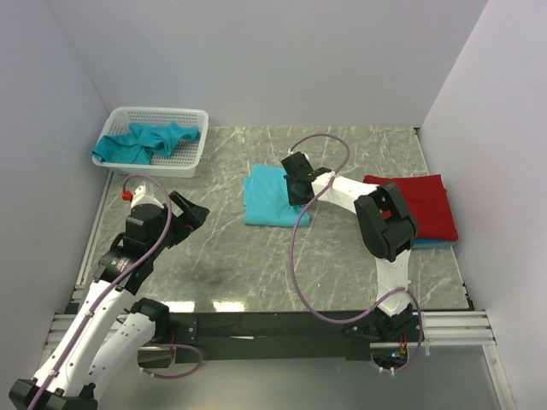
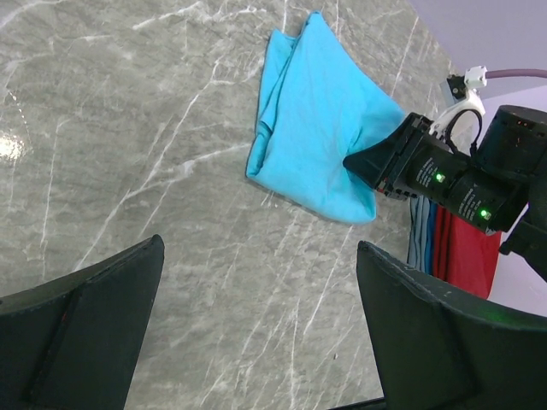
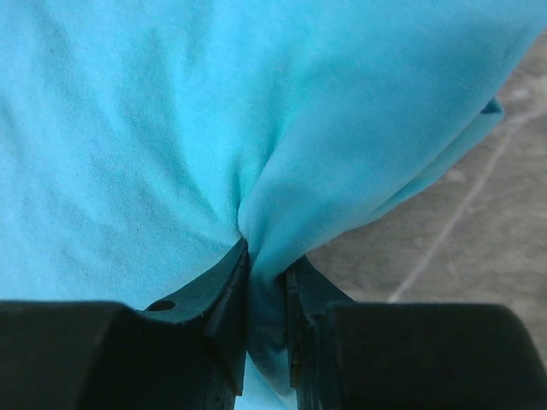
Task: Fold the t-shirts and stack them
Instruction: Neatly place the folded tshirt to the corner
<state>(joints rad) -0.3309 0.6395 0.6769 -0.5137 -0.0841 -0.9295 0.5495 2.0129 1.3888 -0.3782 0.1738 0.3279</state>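
A folded teal t-shirt (image 1: 267, 196) (image 2: 312, 111) (image 3: 171, 128) lies flat in the middle of the table. My right gripper (image 1: 295, 184) (image 3: 267, 273) is shut on a pinched fold at its right edge, cloth bunched between the jaws. A red folded t-shirt (image 1: 420, 205) (image 2: 468, 256) rests on a blue one (image 1: 432, 243) at the right. More teal t-shirts (image 1: 147, 142) lie crumpled in the basket. My left gripper (image 1: 186, 213) (image 2: 256, 282) hovers open over bare table to the left of the folded shirt, holding nothing.
A white mesh basket (image 1: 195, 120) stands at the back left corner. White walls close in the left, back and right sides. The grey marble tabletop (image 1: 248, 265) stretches between the arms.
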